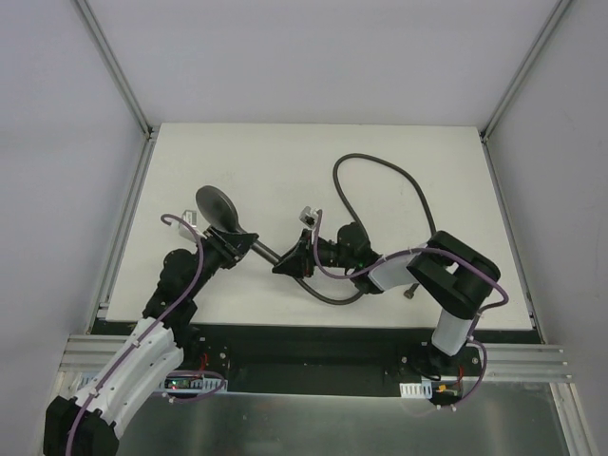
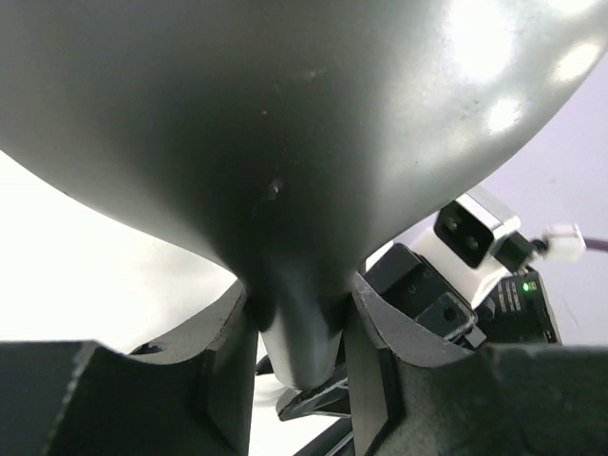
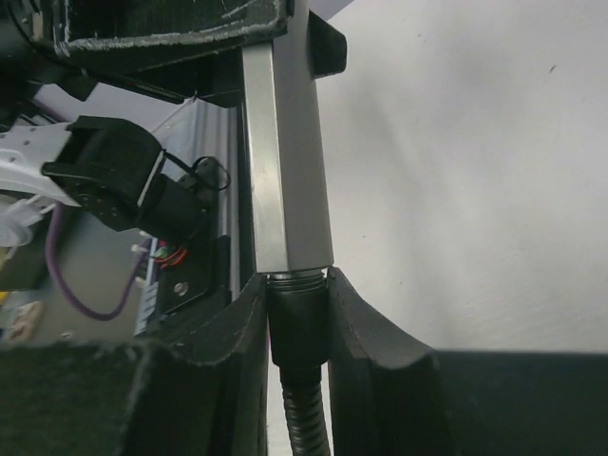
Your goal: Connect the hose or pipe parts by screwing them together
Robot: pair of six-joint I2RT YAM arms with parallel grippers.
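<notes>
The shower head (image 1: 217, 204) is being held by its handle in the left pincer (image 1: 235, 243) over the near-left desk (image 1: 285, 161). The hose (image 1: 418, 195) is being clamped at its end fitting by the right pincer (image 1: 288, 261), and its loop is being kept inside the far-right edge.

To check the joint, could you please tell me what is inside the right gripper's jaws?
The hose end fitting, clamped in the right gripper, meets the shower head handle, with a little thread showing. How deep the threads sit is hidden inside the fitting.
</notes>
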